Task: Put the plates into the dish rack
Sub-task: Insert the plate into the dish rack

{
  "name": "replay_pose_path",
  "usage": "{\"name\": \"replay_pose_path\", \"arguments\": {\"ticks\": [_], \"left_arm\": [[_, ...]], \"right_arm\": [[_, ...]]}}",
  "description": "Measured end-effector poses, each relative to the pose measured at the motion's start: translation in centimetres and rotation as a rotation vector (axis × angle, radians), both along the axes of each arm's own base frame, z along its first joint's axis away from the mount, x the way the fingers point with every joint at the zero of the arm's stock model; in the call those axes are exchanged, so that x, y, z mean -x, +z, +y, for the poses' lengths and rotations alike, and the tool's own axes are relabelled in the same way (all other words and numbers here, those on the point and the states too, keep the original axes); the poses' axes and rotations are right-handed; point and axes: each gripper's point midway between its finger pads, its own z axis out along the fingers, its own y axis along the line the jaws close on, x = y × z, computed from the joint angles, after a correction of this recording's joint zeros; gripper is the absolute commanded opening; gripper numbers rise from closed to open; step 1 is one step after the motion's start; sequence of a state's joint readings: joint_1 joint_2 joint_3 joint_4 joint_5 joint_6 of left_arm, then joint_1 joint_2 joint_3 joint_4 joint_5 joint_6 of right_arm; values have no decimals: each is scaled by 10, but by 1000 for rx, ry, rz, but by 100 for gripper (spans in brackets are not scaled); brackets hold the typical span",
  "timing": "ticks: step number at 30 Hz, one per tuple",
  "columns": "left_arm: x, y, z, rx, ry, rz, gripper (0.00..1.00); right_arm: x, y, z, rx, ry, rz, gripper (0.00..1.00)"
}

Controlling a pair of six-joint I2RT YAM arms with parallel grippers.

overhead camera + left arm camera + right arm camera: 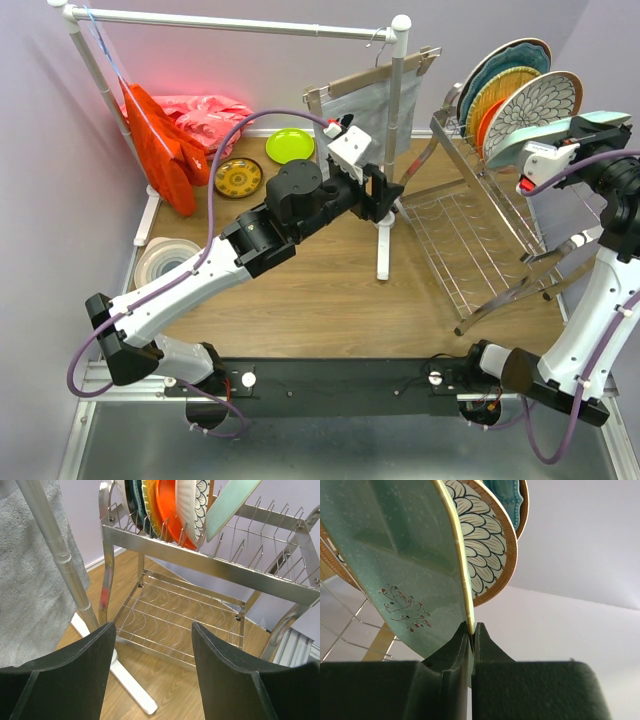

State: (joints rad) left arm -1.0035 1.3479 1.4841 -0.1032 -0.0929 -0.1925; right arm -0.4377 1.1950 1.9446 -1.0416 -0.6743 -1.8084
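The right gripper (471,629) is pinched tight on the gold-edged rim of the mint tray (395,555), holding it tilted over the top tier of the rack (470,240), which stands at the table's (300,290) right side. The tray's low end dips toward the tines just beside the floral plate (540,105); whether it touches them I can't tell. At least five plates stand on edge in that tier: the floral one nearest the tray, then the orange plate (167,510), the yellow plate (497,85), the teal plate (510,55) and a dark-rimmed pale plate at the far end. The rack's lower wire shelf is bare.

The left gripper (152,627) hangs over the middle of the table with its fingers spread wide, holding nothing, and faces the rack.

Near the far left corner lie the lime plate (290,146) and the patterned plate (238,178), close together. The white plate (165,262) sits by the left edge. A pink cloth is heaped in the far left corner under the white rail (240,22), and a red cloth and a grey cloth (360,105) hang from it.
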Motion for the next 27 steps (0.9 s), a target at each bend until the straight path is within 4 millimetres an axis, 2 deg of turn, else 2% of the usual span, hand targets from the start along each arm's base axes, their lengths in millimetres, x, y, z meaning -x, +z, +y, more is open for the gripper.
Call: {"name": "replay_pose_path", "arguments": {"ticks": [10, 27], "left_arm": [[0, -3, 0, -1, 0, 5, 71], [0, -2, 0, 0, 0, 4, 71]], "right_arm": [[-2, 2, 6, 13, 45, -9, 3], [-12, -2, 4, 18, 59, 2, 3]]}}
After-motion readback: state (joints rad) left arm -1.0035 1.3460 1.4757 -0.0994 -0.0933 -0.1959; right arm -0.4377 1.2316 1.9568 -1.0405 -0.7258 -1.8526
